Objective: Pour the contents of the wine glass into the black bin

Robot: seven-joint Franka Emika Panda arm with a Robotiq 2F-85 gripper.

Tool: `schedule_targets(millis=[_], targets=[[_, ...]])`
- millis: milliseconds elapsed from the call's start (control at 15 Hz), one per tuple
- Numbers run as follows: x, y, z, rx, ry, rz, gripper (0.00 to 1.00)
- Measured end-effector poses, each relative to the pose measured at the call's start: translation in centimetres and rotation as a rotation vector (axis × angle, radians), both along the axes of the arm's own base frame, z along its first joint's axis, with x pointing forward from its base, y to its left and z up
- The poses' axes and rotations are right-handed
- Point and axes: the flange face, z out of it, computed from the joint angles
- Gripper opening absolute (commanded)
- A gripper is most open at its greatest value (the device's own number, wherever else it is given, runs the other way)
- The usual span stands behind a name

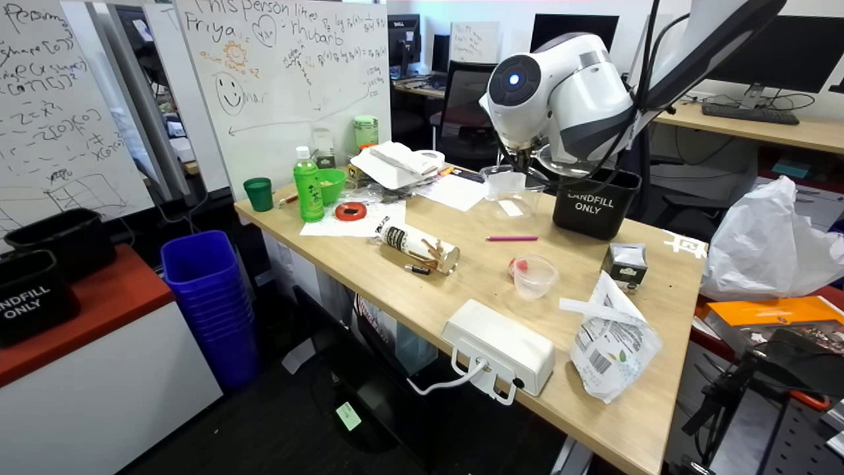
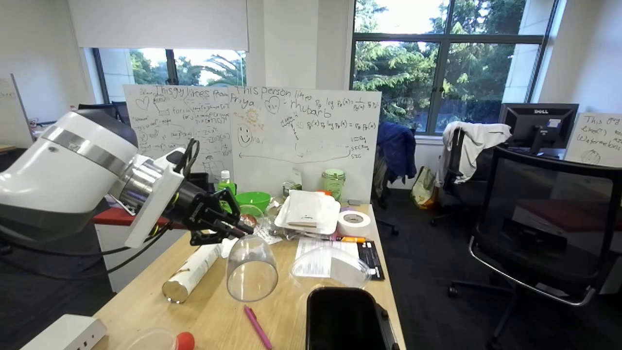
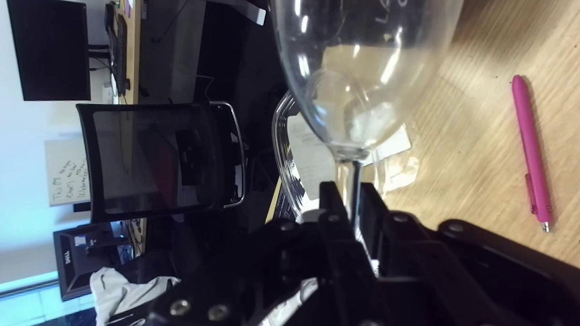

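Holding the wine glass (image 2: 252, 268) by its stem in the hand (image 3: 353, 201), near the black bin (image 1: 588, 223); centre the mouth above that bin before tipping further, slowly.

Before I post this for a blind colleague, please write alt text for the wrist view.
A black gripper holds a clear wine glass by its stem, the bowl toward the top of the picture. A magenta pen lies on the wooden table at right; a black office chair appears sideways at left.
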Motion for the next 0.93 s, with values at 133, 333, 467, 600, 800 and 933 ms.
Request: schedule_targets(millis=[133, 333, 467, 600, 800, 933], targets=[[0.02, -0.30, 0.09, 0.001, -0.002, -0.005, 0.14], [0.02, -0.22, 0.08, 0.003, -0.002, -0.004, 0.14], [0.02, -0.18, 0.07, 0.003, -0.002, -0.003, 0.14], [0.02, -0.21, 0.07, 0.003, -0.002, -0.004, 0.14], [0.02, -0.14, 0.04, 0.006, -0.001, -0.003, 0.04], [0.00, 0.01, 0.03, -0.022, 0.004, -0.002, 0.04]])
